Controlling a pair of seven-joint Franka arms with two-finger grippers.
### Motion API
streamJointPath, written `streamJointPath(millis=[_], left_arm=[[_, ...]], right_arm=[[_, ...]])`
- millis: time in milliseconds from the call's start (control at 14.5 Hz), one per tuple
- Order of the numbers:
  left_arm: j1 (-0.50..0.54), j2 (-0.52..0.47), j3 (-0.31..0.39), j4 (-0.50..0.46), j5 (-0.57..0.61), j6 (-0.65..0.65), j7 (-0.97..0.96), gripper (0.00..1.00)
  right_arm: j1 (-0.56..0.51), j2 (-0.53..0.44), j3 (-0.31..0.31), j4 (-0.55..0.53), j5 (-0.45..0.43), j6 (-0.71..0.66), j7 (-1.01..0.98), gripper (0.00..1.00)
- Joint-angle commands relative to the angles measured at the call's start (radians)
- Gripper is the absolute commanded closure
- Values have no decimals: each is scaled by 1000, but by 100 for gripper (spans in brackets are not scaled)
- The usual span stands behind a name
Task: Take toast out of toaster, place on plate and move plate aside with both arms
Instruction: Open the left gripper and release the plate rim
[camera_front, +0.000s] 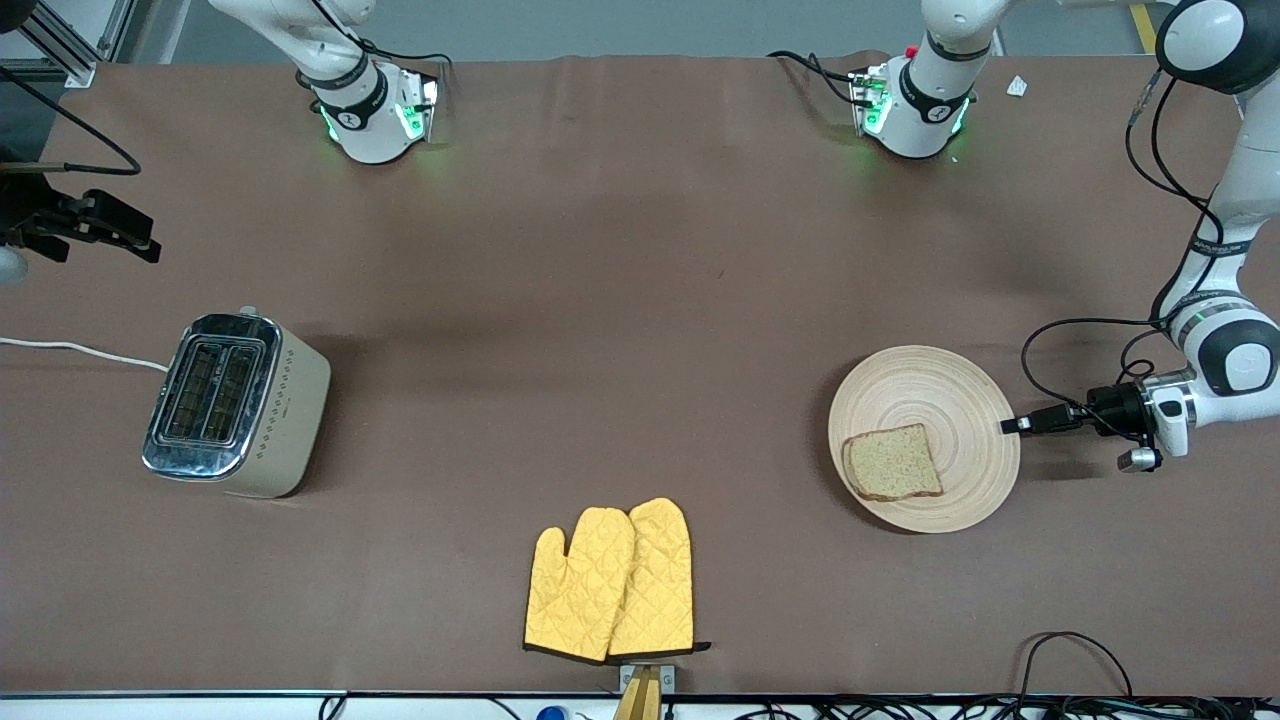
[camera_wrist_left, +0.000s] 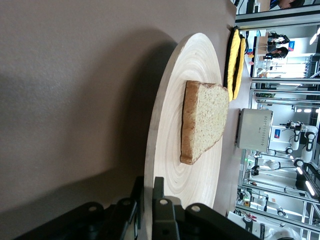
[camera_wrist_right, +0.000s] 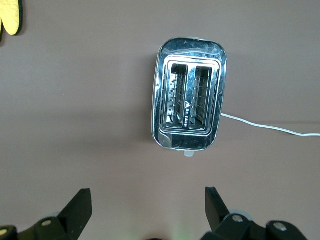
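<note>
Toast (camera_front: 893, 463): lies on plate (camera_front: 950, 390), toward the left arm's end of the brown tabletop (camera_front: 620, 330).
Left gripper (camera_front: 1012, 425): clamped on the plate's rim.
Right gripper (camera_front: 145, 245): spread wide, above the tabletop near the toaster (camera_front: 235, 405).

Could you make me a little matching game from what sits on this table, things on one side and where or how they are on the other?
Things:
1. toast
2. left tool
3. right tool
4. oven mitts

States:
A. open, up over the toaster
B. lying flat on the plate
C. shut on the plate's rim
D. on the table's edge nearest the front camera

Pairs: 1-B, 2-C, 3-A, 4-D
</note>
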Motion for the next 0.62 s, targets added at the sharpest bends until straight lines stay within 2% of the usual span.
streamJointPath(millis=[0,138,207,276,346,553], left_arm=[[-1,17,-5,43,15,-24,-9,96],[0,25,-5,43,15,-21,-4,84],[2,20,-5,43,15,-21,-4,70],[5,14,-5,44,19,-23,-4,15],[6,2,-6,48,27,-23,-7,0],[5,-72,-15,75,71,-29,-65,0]], right_arm=[[-15,1,12,5,-1,-9,9,0],[-15,1,12,5,-1,-11,11,0],[-15,1,12,5,0,-16,11,0],[-15,1,12,5,0,-16,11,0],[-15,1,12,5,0,-16,11,0],[-15,1,12,5,0,-16,11,0]])
